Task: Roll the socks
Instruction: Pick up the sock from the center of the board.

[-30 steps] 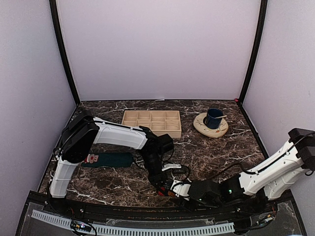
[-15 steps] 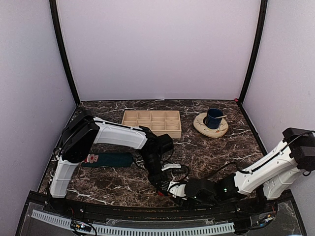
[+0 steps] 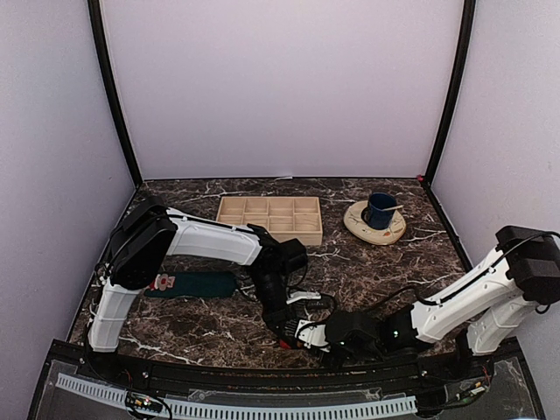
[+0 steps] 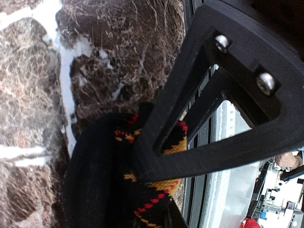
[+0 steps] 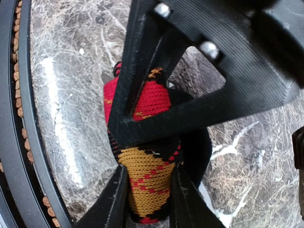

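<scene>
Right gripper (image 5: 149,208): clenched on the argyle sock (image 5: 148,183). At the bottom of its wrist view we see a finger (image 5: 115,202) on each side, pressing the knit.
Left gripper (image 4: 142,164): it looks clamped on the same sock. We see only one finger (image 4: 156,137) dug into the bunched black fabric, so we hedge on the second.
Argyle sock: bunched on the table (image 3: 385,262) at the lower middle of the overhead frame, right by the near edge. It lies between the two grippers and both touch it. Only a small red bit shows from above.
Teal sock: lying flat in the left half of the overhead frame (image 3: 199,284), partly under the left arm. Its Santa end points left, and it is well apart from the argyle sock.
Tray: a pale compartmented tray (image 3: 269,217) sits above centre, toward the back wall.
Cup: a dark blue cup (image 3: 381,210) stands on a cream saucer (image 3: 360,226), to the right of the tray.
</scene>
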{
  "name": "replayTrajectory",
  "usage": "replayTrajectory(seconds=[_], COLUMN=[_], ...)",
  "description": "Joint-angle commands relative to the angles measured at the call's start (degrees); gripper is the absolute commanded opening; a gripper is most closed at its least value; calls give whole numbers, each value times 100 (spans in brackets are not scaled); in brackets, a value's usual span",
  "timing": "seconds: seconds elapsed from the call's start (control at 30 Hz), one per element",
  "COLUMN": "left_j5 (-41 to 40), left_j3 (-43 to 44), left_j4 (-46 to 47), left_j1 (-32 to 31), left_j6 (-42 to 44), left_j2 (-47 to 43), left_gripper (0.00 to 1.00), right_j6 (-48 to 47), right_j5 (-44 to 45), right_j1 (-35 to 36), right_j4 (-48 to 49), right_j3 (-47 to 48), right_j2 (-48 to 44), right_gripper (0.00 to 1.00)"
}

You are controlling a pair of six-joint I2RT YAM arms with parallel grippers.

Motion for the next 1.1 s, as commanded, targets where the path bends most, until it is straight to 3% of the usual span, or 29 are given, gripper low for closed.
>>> replayTrajectory(seconds=[0.0, 0.3, 0.77, 1.07], left_j5=[-727, -1114, -1511, -1849], left_j3=[-203, -176, -423, -886], left_j4=[-327, -345, -324, 59], left_j1=[-27, 20, 182, 372], left_j6=[26, -228, -491, -727], left_j2=[328, 228, -282, -742], left_gripper=[9, 19, 33, 36], right_j6=[82, 459, 1053, 1296], right_j5=[-354, -736, -898, -883], right_j1=[-74, -217, -327, -335], right_j4=[-11, -254, -407, -491], right_j3=[53, 64, 16, 74], right_j2=[281, 504, 676, 831], right_gripper=[21, 8, 5, 4])
